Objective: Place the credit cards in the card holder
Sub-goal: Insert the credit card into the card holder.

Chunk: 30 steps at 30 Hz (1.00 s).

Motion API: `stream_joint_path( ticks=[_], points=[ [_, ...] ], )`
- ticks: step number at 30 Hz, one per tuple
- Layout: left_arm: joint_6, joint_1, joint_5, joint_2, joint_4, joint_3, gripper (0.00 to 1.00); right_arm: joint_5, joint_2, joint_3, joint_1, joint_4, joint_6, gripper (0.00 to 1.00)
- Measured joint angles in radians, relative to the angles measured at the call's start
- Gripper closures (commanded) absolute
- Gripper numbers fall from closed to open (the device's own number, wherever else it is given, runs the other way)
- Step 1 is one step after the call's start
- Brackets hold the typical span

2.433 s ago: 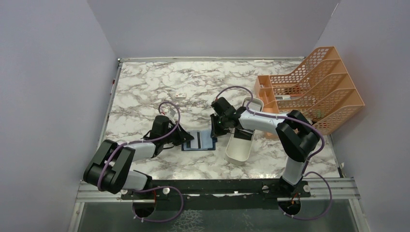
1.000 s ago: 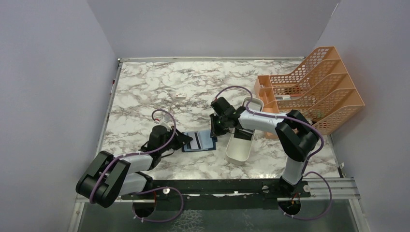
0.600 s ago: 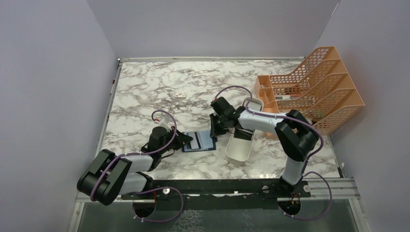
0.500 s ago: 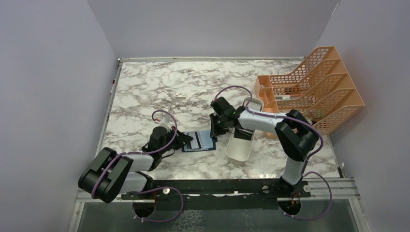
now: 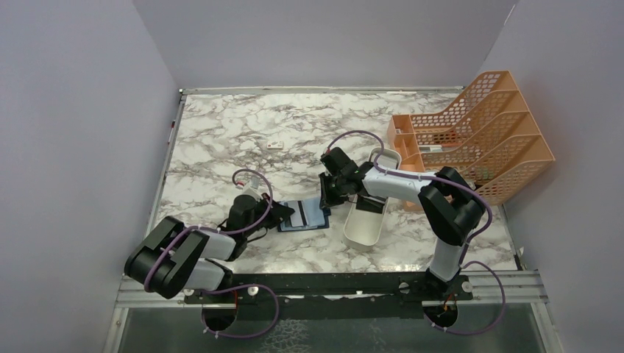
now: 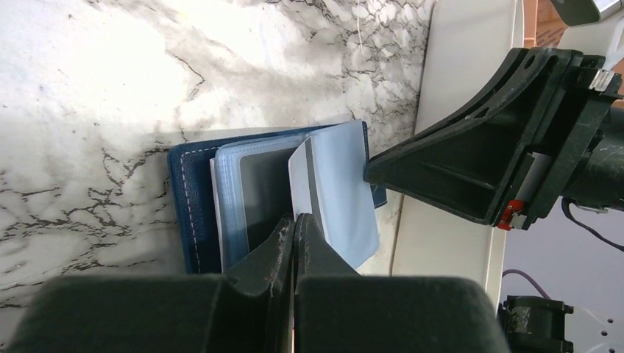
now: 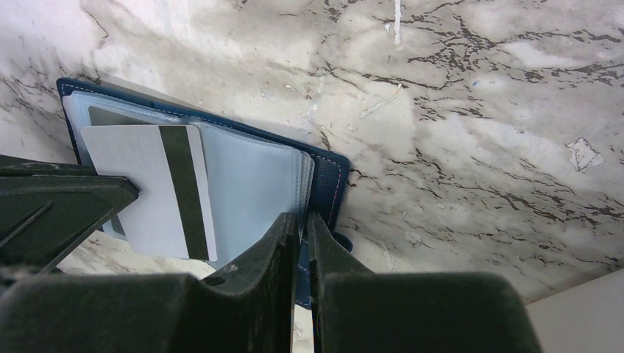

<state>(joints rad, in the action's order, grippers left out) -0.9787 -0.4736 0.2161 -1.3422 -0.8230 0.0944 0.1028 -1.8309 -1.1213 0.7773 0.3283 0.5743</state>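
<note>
Card holder (image 7: pixel 327 173) lies open mid-worktop, toward the near edge, just beside the white tray (image 5: pixel 363 228). It has a navy cover and pale blue clear sleeves. Left gripper (image 6: pixel 294 220) is clamped tight on 1 pale grey credit card (image 6: pixel 335 195) with a dark stripe, lying over the sleeves. Right gripper (image 7: pixel 302 220) pinches the holder's right edge.

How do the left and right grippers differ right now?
The left gripper is shut on the pale striped card, held over the card holder; the right gripper is shut on the holder's edge. The left's jaws meet fully; the right's show a slim gap. Both sit low at the open holder.
</note>
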Motion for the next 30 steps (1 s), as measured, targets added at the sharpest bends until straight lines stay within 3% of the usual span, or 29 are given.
stream_joint_path(
  ticks=[30],
  points=[
    [0.026,-0.062,-0.120,0.012,-0.097,-0.051,1.00,0.006,-0.004,-0.003,0.000,0.001,0.000,0.86]
  ],
)
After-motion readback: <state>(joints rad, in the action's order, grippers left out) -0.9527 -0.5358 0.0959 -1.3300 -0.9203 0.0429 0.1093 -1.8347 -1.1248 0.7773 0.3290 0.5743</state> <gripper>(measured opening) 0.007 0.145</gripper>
